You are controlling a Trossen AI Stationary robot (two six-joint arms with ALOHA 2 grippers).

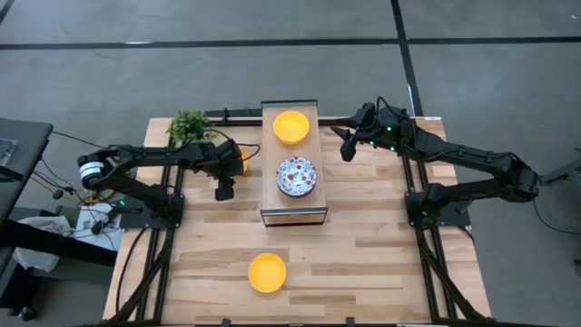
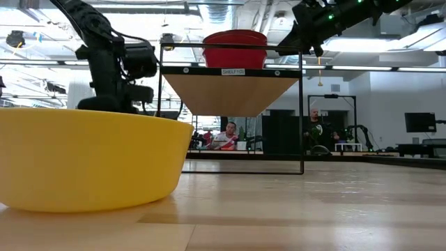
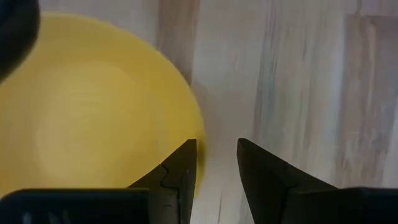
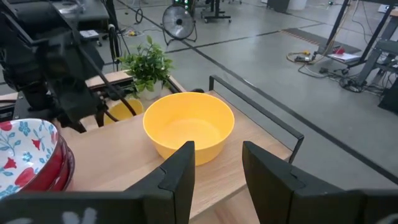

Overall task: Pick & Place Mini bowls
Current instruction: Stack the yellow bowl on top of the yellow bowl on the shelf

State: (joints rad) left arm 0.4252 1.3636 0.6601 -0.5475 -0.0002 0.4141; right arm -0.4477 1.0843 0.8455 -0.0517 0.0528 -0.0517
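Two bowls already sit on top of the shelf (image 1: 292, 214) at the table's centre: a yellow bowl (image 1: 291, 126) toward 12 o'clock and a floral bowl (image 1: 297, 176) just in front of it toward 6. From the low view and the right wrist view the floral one seems to rest on something red, perhaps more bowls nested beneath it, though I cannot count them. Another yellow bowl, the near bowl (image 1: 267, 272), lies alone on the table at 6 o'clock, well apart from both arms. One more, the left bowl (image 3: 93, 106), lies on the table at about 10 o'clock from the shelf, beside the plant (image 1: 190, 125), largely hidden under the left arm from above.

The left gripper (image 3: 216, 165) hangs directly over the left bowl's rim, fingers apart and holding nothing; one finger is over the bowl's edge, the other over bare wood. The right gripper (image 4: 217, 165) hovers at 1 o'clock of the shelf, looking down at the shelf's yellow bowl, its fingers likewise apart and empty.

My reading: roughly half the job is done, with at least the two table bowls left to place. The left bowl looks like the next pick.
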